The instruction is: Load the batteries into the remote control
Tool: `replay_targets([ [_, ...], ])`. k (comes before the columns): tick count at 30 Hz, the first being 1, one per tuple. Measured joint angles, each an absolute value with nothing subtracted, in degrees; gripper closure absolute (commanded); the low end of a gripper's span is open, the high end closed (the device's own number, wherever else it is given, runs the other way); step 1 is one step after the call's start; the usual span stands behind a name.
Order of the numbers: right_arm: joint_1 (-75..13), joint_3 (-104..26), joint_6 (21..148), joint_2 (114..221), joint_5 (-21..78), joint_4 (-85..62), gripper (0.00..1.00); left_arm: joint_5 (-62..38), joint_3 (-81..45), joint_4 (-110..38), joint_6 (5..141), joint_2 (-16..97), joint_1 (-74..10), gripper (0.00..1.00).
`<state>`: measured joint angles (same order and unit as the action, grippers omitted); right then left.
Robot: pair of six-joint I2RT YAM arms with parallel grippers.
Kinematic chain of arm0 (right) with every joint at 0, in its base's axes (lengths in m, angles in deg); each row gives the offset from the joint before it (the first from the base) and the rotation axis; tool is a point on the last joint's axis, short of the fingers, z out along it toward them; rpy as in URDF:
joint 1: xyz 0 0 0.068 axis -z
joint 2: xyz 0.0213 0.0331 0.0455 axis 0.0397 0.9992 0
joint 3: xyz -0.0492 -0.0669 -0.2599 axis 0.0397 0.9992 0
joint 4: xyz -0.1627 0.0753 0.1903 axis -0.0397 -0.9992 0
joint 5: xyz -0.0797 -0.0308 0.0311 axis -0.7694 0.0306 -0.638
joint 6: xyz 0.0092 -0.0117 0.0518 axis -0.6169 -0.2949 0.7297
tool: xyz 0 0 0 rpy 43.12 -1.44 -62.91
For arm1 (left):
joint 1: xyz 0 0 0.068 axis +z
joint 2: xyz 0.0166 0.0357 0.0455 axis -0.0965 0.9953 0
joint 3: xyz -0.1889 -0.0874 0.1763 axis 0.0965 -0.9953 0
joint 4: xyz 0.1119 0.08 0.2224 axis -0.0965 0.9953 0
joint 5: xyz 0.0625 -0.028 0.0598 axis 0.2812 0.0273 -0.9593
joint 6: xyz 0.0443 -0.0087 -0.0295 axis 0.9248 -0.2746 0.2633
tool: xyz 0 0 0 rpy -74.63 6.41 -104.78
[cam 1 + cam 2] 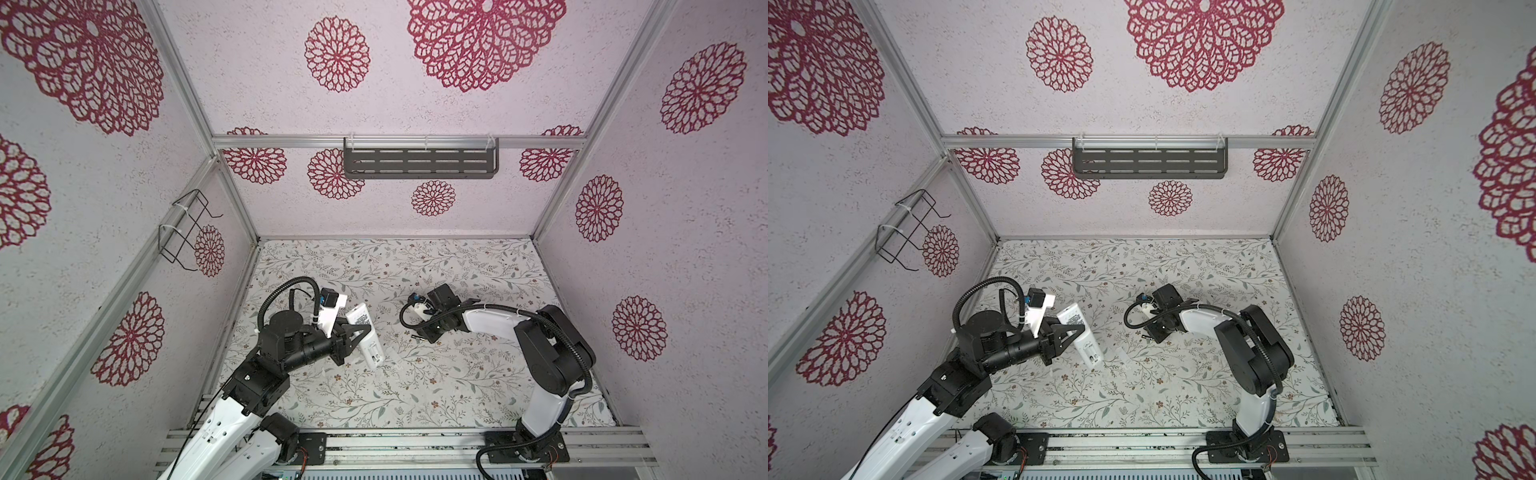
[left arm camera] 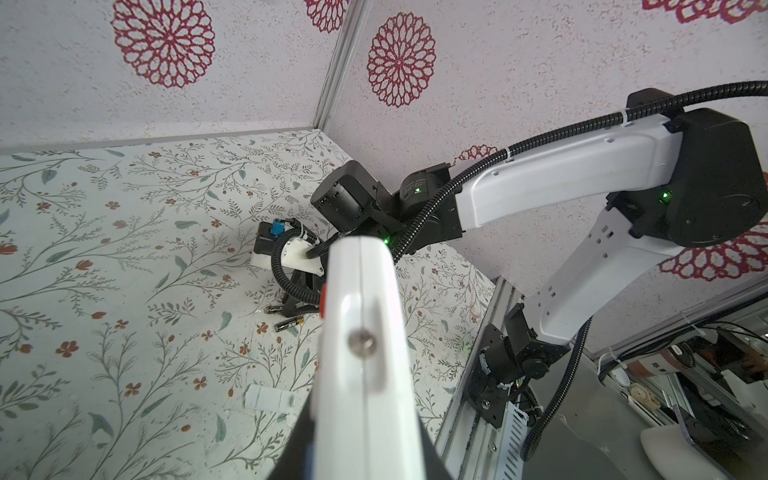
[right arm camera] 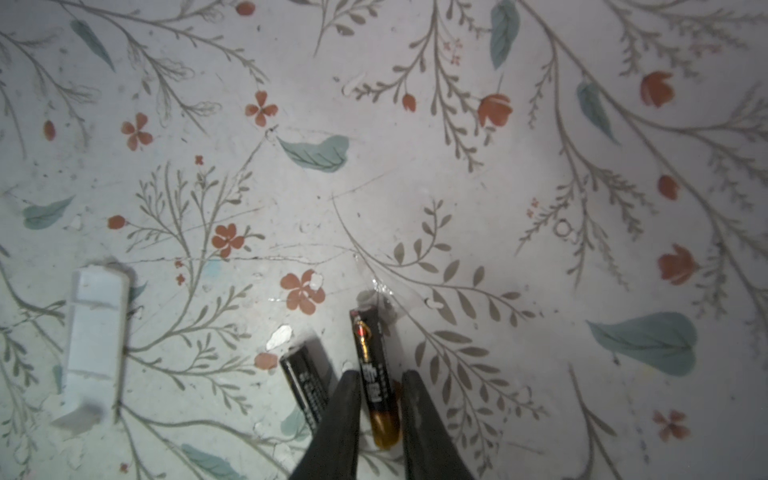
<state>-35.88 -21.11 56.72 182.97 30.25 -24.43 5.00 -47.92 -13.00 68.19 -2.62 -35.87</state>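
Note:
My left gripper (image 1: 366, 331) is shut on the remote control (image 1: 365, 337), a slim white bar held above the mat with its plain back up and the recessed bay (image 1: 376, 358) uncovered. In the left wrist view the remote control (image 2: 361, 374) fills the space between the dark jaws. Both batteries lie on the mat: one battery (image 3: 370, 353) sits between my right gripper's (image 3: 380, 376) fingers (image 3: 340, 415), and a second battery (image 3: 303, 378) lies just beside it. The right jaws stand narrowly open, close on either side of the battery. A top view shows the right gripper (image 1: 427, 335) low over the mat.
A small white battery cover (image 3: 95, 332) lies loose on the floral mat, between the two arms in a top view (image 1: 394, 359). A grey slotted shelf (image 1: 419, 162) hangs on the back wall and a wire rack (image 1: 187, 232) on the left wall. An aluminium rail (image 1: 415, 444) runs along the front.

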Motion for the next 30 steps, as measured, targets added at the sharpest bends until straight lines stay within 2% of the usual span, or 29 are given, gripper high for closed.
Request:
replay_targets([
  [17,-35.7,-19.1,56.3,181.6,28.0,-23.6,0.78,2.3,-49.1,-17.4,66.9,-1.0,-35.4,1.0],
  [30,-36.3,-19.1,56.0,181.5,27.6,-23.6,0.81,0.7,-57.4,-27.2,62.1,1.4,-34.2,1.0],
])
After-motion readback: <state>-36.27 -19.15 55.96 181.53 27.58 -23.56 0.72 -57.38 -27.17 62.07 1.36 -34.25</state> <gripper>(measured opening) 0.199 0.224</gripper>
